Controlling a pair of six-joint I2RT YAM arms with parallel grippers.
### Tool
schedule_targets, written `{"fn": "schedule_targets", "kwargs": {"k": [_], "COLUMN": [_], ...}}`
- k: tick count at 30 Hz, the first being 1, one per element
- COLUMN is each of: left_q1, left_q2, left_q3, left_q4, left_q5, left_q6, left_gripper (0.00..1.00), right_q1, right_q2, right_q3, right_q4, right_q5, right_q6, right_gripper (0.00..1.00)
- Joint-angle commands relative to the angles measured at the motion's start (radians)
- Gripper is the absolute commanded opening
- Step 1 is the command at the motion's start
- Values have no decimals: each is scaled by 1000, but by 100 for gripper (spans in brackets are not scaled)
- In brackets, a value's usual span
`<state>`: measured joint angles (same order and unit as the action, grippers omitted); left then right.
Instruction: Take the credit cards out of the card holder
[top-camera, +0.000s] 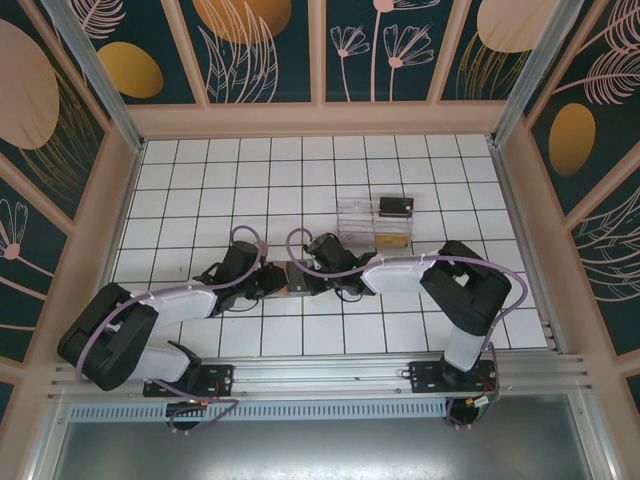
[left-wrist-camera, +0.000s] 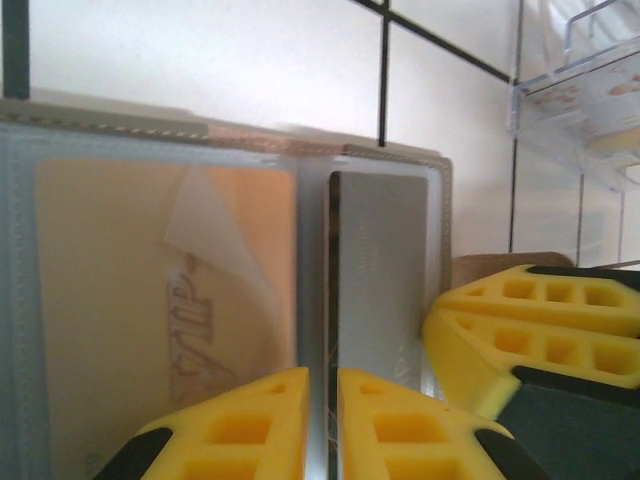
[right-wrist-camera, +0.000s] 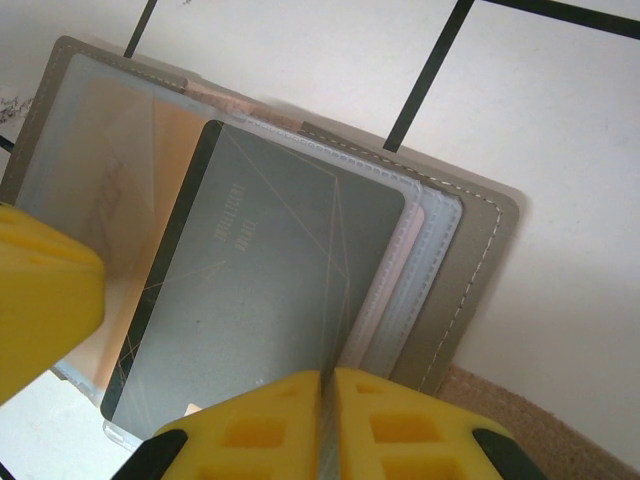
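The flat grey bifold card holder (top-camera: 297, 280) lies on the white tiled desk (top-camera: 200, 190); behind it, rightward, stands the clear plastic tray (top-camera: 355, 212), a dark thin card (top-camera: 396, 207) inside.

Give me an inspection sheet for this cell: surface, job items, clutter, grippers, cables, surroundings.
Surface: white tiled tabletop, no spills seen.
Job's things: grey bifold card holder lies open between the arms; dark grey credit card mostly inside a clear sleeve; tan-gold credit card inside a sleeve.
Clutter: clear plastic tray beyond the holder, with a small black card.
Grippers: left gripper jaws nearly together on a holder sleeve; right gripper jaws nearly together on the dark card's edge.
Cables: lilac cables loop along both arms.
Surroundings: floral-patterned wall panels on three sides.
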<state>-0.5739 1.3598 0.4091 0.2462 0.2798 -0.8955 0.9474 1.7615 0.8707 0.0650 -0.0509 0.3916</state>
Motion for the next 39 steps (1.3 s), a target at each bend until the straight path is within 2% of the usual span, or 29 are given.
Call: {"fn": "schedule_targets", "kwargs": {"k": [1, 6, 23, 24, 29, 39], "left_q1": [8, 9, 8, 8, 8, 32], "left_q2": [-26, 7, 78, 81, 78, 5], "left_q3": [-7, -11, -20, -21, -23, -32], "left_q4": [0, 33, 94, 99, 97, -4], "left_q5": [-2, 33, 72, 77, 79, 21], "left_q6": [-5, -3, -19, -20, -20, 1], "left_gripper": [18, 22, 19, 18, 0, 0], "right_q1": [11, 11, 12, 13, 13, 11], "right_q2": [28, 25, 23, 24, 21, 26], "right_q3": [11, 8, 3, 4, 1, -7], "right_q4": [-8, -8, -8, -8, -9, -12], "right_q5": [-10, -9, -7, -8, -6, 5], "right_q6": [-5, -5, -4, -3, -2, 4], "right_gripper": [15, 15, 15, 15, 15, 15]}}
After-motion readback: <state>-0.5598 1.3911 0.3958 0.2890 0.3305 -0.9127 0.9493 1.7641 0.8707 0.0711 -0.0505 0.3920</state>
